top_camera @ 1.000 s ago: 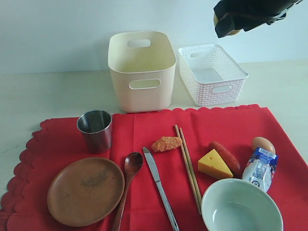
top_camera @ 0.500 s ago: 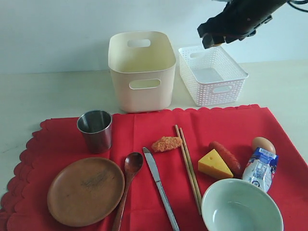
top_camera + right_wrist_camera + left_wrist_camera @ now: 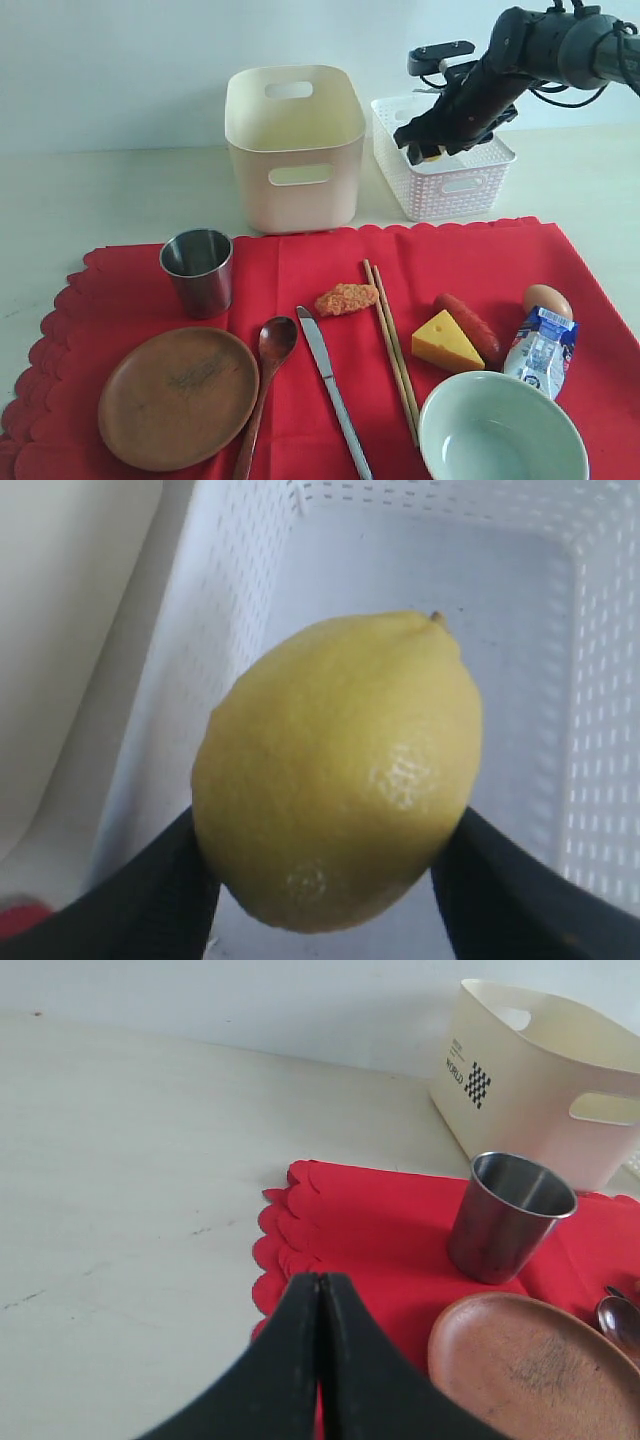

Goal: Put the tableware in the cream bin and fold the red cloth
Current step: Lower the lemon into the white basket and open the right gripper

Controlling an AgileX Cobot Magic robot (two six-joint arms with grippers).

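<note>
Your right hand (image 3: 430, 148) has dropped from the upper corner of the exterior view to hang over the white lattice basket (image 3: 440, 192), and it carries a lemon (image 3: 340, 770) clamped between its two fingers. Nothing else has shifted.

Your left hand (image 3: 319, 1285) is pinched closed on nothing, held above the counter short of the near-left scalloped edge of the red cloth (image 3: 450, 250).

You are clearing food off the cloth, which comes ahead of the task proper. None of the tableware is in the cream bin (image 3: 295, 190) yet: steel cup (image 3: 198, 270), wooden plate (image 3: 178, 395), wooden spoon (image 3: 270, 345), table knife (image 3: 330, 385), chopsticks (image 3: 392, 345) and pale bowl (image 3: 500, 430) all lie on the cloth. The cloth is spread flat on the counter (image 3: 100, 190), in front of both containers.

Next, you likely need to lower the lemon a little further inside the basket walls and part the fingers, so that it does not bounce or roll out. Then lift clear of the rim. The cup stands ahead of your left hand, with the bin just behind it, so it looks like an easy first piece of tableware. Folding has to wait until everything is off the cloth.
</note>
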